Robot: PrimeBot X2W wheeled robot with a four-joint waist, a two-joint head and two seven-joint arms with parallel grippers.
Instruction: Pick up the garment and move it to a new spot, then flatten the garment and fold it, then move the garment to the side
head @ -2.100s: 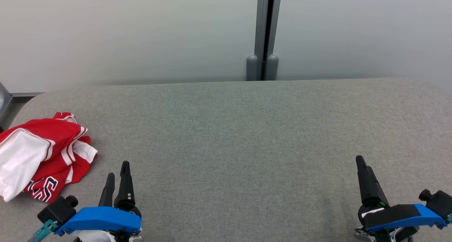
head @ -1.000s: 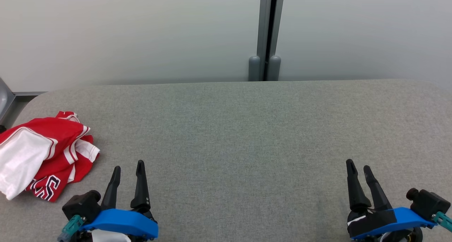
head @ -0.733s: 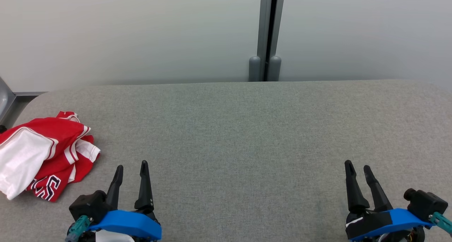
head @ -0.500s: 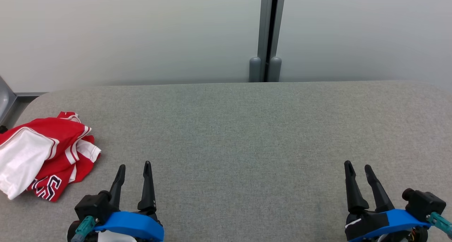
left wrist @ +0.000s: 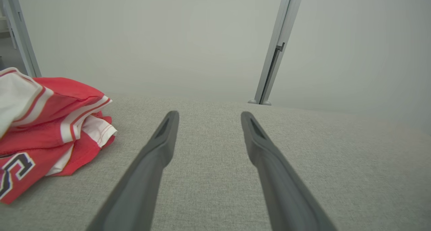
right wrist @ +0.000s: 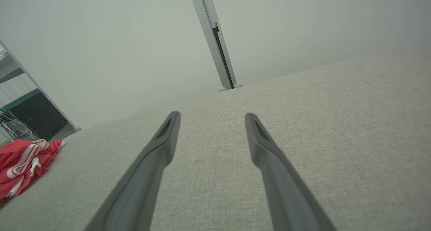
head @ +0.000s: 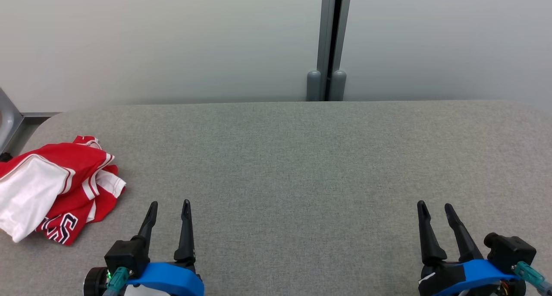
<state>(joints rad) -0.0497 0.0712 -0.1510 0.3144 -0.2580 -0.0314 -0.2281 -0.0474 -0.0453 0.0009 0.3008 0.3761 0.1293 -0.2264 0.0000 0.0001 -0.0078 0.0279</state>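
The garment (head: 56,188) is a crumpled red and white jersey with dark lettering, lying at the left end of the grey padded table (head: 302,158). It also shows at the left of the left wrist view as the garment (left wrist: 43,130) and far left in the right wrist view as the garment (right wrist: 23,163). My left gripper (head: 169,206) stands open near the table's front edge, a little right of the garment and apart from it. My right gripper (head: 434,207) is open at the front right, holding nothing. Both pairs of fingers (left wrist: 158,150) (right wrist: 161,146) hover low over bare fabric.
A pale wall with a grey vertical post (head: 330,41) runs behind the table. A metal frame (head: 6,119) stands past the table's left end. The table's rounded left corner lies just beyond the garment. Dark equipment (right wrist: 33,116) shows at the far left of the right wrist view.
Both grippers have stayed nearly in place. The garment lies as before; the camera has shifted slightly.
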